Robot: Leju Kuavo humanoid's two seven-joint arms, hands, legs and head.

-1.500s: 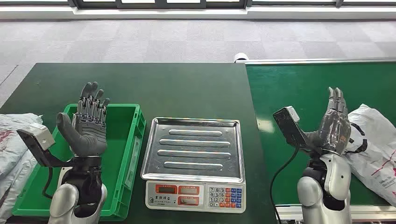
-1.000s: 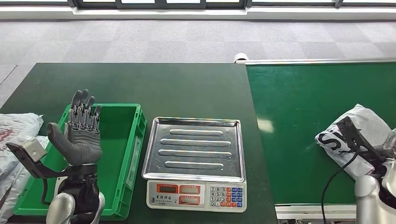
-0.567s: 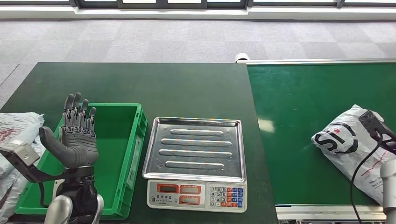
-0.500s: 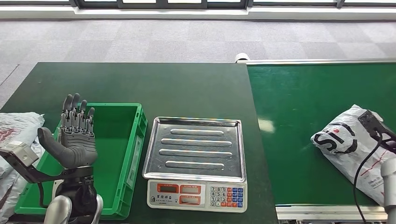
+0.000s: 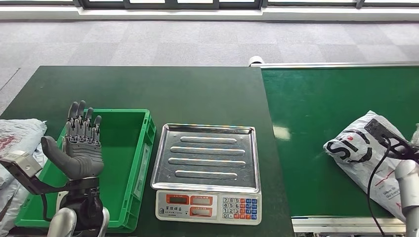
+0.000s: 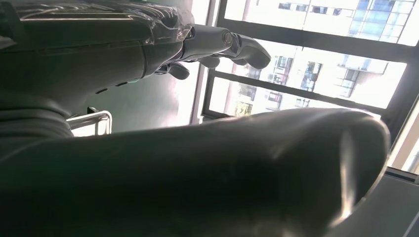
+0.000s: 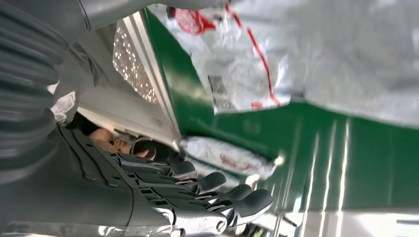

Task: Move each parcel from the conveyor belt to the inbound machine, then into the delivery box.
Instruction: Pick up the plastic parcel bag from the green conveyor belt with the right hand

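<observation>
"On the belt (image 5: 316,113), far right, lies one parcel (image 5: 368,153), white with black print. Does the right hand have it?"

"Hard to say. The right arm reaches in just beside it, but the head view cuts the hand off. The wrist view shows the right hand (image 7: 197,197) with fingers stretched out and apart, nothing between them, the parcel nearby."

"And the left hand?"

"The left hand (image 5: 83,143) is raised over the green box (image 5: 141,148), palm up, fingers spread, holding nothing."

"So how far along?"

"Early for this parcel, I'd judge. The scale (image 5: 205,163) tray is bare and the box looks bare too. Grasping, weighing and boxing all remain. More bags (image 5: 17,148) sit left of the box."
</observation>
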